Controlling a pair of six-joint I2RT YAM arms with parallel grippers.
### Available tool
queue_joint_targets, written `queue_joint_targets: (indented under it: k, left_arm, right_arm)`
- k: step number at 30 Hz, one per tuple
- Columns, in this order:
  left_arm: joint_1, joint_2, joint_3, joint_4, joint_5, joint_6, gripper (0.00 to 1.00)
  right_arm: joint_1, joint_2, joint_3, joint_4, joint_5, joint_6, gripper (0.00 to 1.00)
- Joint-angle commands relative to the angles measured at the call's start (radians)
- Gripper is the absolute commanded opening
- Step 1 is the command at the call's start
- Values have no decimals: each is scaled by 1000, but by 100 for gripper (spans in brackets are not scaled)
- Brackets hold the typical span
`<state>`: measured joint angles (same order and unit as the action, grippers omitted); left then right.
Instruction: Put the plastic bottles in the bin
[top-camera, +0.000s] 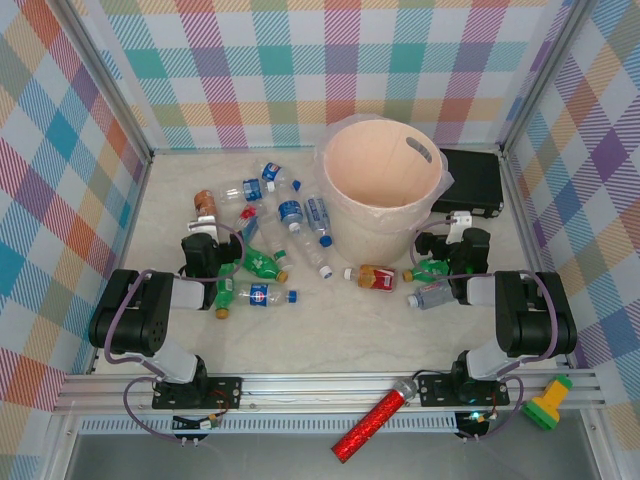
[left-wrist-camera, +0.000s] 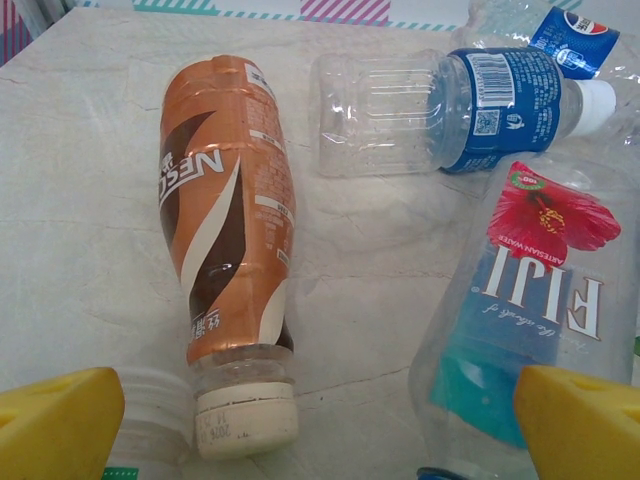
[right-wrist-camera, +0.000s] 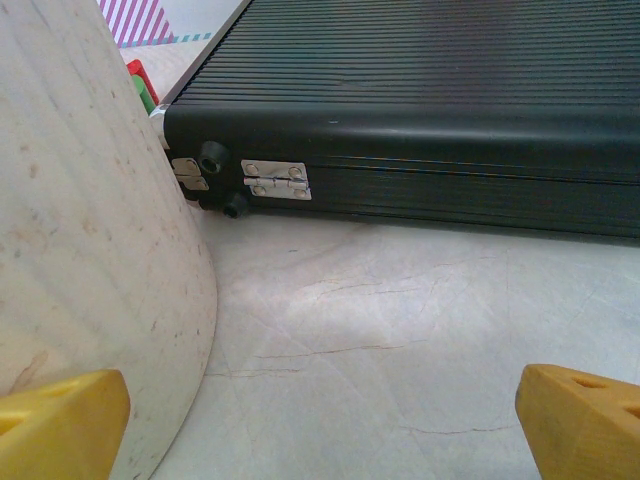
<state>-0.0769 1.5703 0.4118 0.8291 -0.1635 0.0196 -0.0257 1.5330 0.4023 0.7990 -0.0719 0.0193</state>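
Desk (top-camera: 330, 335): the bin (top-camera: 372, 232) is stood upright at far centre. A black case (top-camera: 472, 180) is laid just right of the bin. All bottles are found on the desk: most bottles (top-camera: 290, 212) left of the bin, a red-labelled one (top-camera: 374, 277) in front of it, two more bottles (top-camera: 432, 294) at its front right. The left jaws are spread wide, empty, over a brown bottle (left-wrist-camera: 228, 230) left of the bin. The right jaws are spread wide, empty, low beside the bin's right wall, facing the case.
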Motion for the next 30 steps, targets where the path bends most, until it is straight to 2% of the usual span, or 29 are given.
queue_joint_targets:
  k: [1,4,8,10,13,16,18,19,20,26,30]
  left_arm:
    - [2,-73,93,-203,12,0,100]
    - [1,-154,171,-376,-39,-19,100]
    - [2,-307,266,-533,-96,-107,100]
    - [2,-342,355,-668,-102,-163,100]
    - [1,-354,512,-906,-135,-271,100]
    - [3,-347,626,-1168,-262,-459,100]
    - [5,-361,626,-1187,-222,-468,100]
    - [5,-371,617,-1188,-194,-482,99]
    - [5,-385,602,-1184,-158,-508,100]
    - [-7,-446,490,-1041,154,-578,100]
    - [-86,-453,461,-1034,208,-578,100]
  right_arm:
    - [6,-15,14,6,14,7,99]
    - [7,-86,7,-43,70,29,99]
    - [6,-217,1,-139,167,70,99]
    - [7,-287,17,-237,224,115,99]
    - [6,-403,73,-434,259,185,99]
    - [5,-521,119,-595,302,315,99]
    - [3,-607,171,-818,417,547,99]
    - [2,-635,192,-906,444,642,99]
    - [0,-664,209,-963,429,667,99]
    - [0,-730,299,-1147,264,619,99]
    - [-1,-721,350,-1270,192,626,99]
